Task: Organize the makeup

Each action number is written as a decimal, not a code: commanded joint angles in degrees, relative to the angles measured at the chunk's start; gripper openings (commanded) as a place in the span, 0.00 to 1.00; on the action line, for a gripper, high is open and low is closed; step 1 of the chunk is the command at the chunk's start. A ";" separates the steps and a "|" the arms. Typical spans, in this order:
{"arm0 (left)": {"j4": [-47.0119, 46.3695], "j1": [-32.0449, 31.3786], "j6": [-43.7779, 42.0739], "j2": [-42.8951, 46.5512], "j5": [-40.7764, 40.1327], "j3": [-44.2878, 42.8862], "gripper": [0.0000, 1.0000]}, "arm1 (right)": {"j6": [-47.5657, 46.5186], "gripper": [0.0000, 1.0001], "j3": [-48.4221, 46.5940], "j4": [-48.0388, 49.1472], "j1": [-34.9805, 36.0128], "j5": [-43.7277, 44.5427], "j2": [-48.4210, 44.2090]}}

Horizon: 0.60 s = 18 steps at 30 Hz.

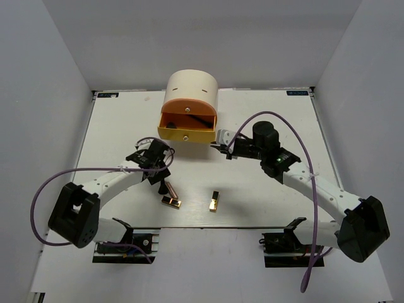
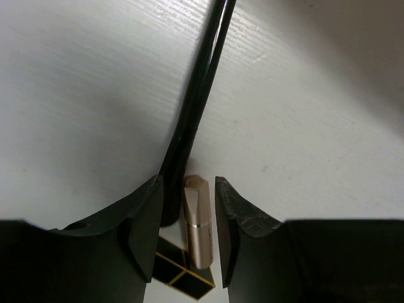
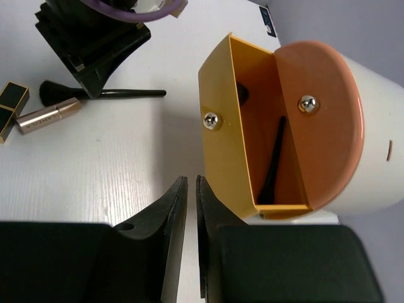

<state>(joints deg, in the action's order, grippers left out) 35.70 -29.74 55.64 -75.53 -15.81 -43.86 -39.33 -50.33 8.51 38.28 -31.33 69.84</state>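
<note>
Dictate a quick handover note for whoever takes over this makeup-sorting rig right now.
Left pincer: open, straddling the loose brush and copper lipstick, clamped on neither.
Right pincer: shut, empty, in front of the open yellow drawer.
Done: one stowed brush lies in the drawer.
Left: loose brush, lipstick and two gold-and-black cases not yet put away.

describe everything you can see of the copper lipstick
The copper lipstick is a slim, metallic-looking tube with an angled tip and a thin band partway along. It lies flat and capped on the white table, between the open fingers of the left gripper, neither clearly touching it. A black brush handle runs alongside, and a gold-and-black case sits by one end.
</note>
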 commanded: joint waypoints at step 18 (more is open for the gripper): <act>-6.17 3.11 -8.17 -14.12 -5.02 -5.10 0.45 | 4.09 0.17 3.13 3.09 -4.80 -0.66 -5.33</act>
<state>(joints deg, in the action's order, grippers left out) 30.30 -27.33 49.21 -89.60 -19.00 -48.25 -36.45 -47.03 9.17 33.98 -31.29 65.41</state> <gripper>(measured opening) 0.464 0.172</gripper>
